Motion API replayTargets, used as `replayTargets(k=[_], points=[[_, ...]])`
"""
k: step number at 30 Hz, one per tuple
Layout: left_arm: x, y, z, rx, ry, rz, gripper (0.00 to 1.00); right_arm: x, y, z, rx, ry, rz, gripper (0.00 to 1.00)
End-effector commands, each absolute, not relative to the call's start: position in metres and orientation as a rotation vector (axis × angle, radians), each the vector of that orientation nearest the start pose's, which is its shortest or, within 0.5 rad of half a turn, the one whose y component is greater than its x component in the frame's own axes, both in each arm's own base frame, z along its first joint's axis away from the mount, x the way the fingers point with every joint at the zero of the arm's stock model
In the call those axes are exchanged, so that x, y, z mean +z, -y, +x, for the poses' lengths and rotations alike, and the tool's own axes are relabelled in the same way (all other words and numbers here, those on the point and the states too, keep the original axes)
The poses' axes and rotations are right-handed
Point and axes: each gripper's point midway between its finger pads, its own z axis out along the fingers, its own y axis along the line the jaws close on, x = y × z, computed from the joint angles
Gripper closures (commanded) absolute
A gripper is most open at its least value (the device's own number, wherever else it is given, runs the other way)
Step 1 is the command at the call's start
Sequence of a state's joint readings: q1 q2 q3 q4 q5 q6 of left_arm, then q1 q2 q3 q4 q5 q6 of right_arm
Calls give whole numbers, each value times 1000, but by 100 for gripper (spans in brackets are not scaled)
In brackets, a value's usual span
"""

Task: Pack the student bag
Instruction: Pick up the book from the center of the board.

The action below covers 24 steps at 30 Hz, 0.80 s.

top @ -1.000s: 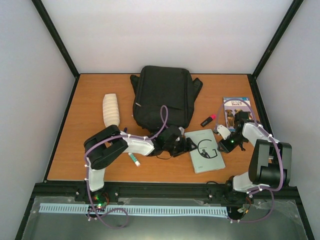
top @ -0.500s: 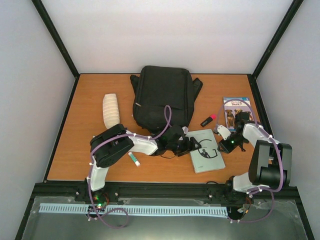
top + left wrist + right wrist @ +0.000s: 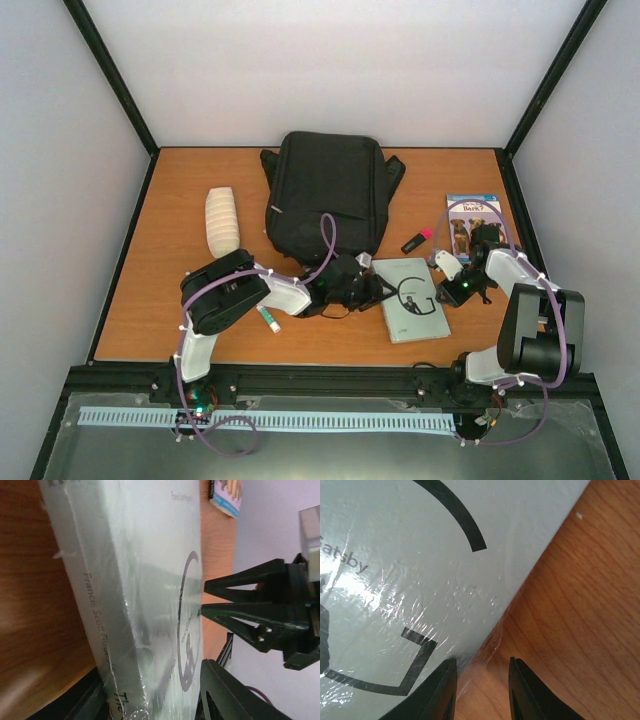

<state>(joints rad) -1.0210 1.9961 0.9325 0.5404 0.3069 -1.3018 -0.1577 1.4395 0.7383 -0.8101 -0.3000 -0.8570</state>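
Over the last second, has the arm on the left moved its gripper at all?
Yes. The left gripper has slid right, away from the glue stick and toward the pale book's left edge.

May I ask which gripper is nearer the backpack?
Left. The left gripper sits by the backpack's near end, at the pale book's left edge; the right gripper is at its right edge.
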Motion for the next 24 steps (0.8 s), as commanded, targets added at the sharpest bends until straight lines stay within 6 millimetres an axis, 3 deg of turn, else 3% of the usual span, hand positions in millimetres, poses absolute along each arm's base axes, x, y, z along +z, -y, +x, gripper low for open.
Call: replayTargets(k=[1,8,16,24], points=[[129,491,227,-1789,-2279,-30,53,4,-15,214,365,-2797,-1038,69],[133,499,229,-1830,-2273,-34,59,7,-17,214,375,-2789,-1029,68],[127,498,229,-1809,-2298,-51,74,8,-17,212,377,-2787,-1019,68],[117,492,228,-1693,-2386,-24,99,20,-17,221,367,-2773,-972,64]])
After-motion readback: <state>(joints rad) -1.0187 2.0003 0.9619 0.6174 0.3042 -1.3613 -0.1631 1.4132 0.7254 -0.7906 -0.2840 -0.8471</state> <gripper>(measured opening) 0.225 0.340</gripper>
